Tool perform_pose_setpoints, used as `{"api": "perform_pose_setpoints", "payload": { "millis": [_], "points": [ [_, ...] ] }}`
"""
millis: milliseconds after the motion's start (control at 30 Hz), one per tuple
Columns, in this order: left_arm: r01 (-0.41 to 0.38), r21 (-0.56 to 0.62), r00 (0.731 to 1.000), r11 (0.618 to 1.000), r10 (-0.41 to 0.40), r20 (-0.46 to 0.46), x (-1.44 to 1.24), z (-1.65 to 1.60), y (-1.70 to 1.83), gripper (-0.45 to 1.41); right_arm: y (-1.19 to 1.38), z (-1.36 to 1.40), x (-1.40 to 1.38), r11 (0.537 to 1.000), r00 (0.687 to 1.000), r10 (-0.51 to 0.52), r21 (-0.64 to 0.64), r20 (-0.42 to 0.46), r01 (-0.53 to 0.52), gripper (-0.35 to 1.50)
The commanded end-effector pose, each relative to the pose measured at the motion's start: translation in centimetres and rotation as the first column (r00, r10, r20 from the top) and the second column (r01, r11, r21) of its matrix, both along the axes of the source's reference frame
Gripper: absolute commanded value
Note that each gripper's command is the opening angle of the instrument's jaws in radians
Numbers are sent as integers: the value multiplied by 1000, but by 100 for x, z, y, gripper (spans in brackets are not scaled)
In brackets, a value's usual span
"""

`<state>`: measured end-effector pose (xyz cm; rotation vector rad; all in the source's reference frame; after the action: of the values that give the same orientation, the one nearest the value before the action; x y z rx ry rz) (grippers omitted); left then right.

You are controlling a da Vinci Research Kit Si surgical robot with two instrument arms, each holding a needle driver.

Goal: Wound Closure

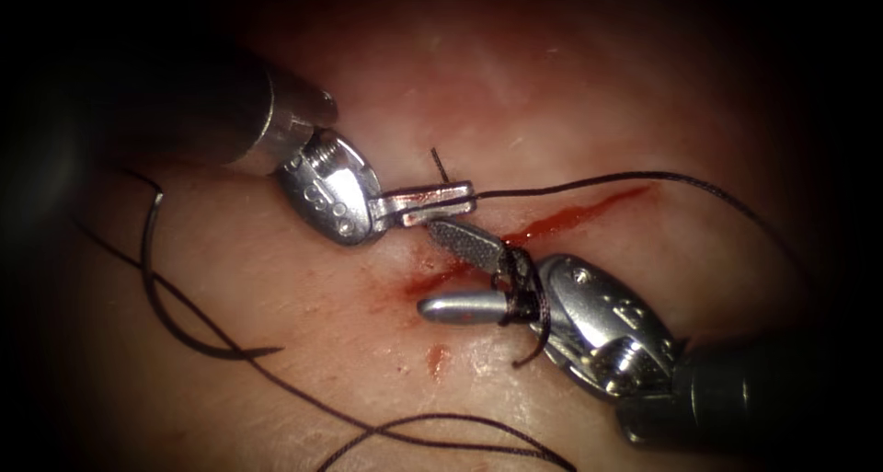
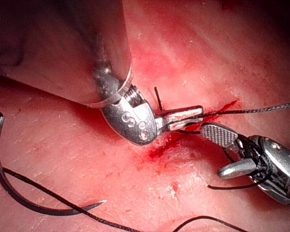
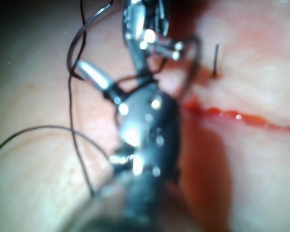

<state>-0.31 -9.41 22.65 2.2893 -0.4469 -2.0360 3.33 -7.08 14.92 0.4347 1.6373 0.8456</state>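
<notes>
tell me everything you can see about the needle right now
The needle is a thin, dark, curved piece of what looks like metal, lying free on the tissue to the left of the cut. Neither tool holds it and it is not in the tissue. Its sharp tip points right, and the thread crosses it near that tip. In the left wrist view it shows the same curve with a pale glint at the point. The left end effector is shut on thread; the right end effector is open, with thread looped round it.
</notes>
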Motion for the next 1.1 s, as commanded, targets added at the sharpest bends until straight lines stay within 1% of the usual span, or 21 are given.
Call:
{"api": "perform_pose_setpoints", "payload": {
  "millis": [33, 200, 400, 800, 867, 1100],
  "points": [
    [-2, 2, 1000, 1000, 2, 2, -6, 3, -10, -45, -9, 8, 3, 1000, 1000, -9, 4, 17, 9, 89],
    [9, 10, 1000, 1000, -9, 15, -5, -16, -21, -45, -12, 14, 2, 1000, 999, -18, 3, 37, 18, 89],
    [15, 15, 999, 1000, -15, 32, 7, -33, -35, -45, -12, 15, 0, 1000, 998, -26, 6, 52, 25, 89],
    [2, 9, 999, 1000, -3, 47, 0, -38, -53, -45, -9, 17, -3, 1000, 998, -11, 18, 58, 10, 89],
    [-2, 7, 999, 1000, 2, 50, 1, -39, -57, -45, -8, 18, -5, 1000, 998, -6, 29, 56, 5, 89],
    [-17, 8, 998, 1000, 16, 59, 10, -40, -65, -45, -3, 22, -14, 998, 998, 6, 57, 58, -9, 81]
  ]
}}
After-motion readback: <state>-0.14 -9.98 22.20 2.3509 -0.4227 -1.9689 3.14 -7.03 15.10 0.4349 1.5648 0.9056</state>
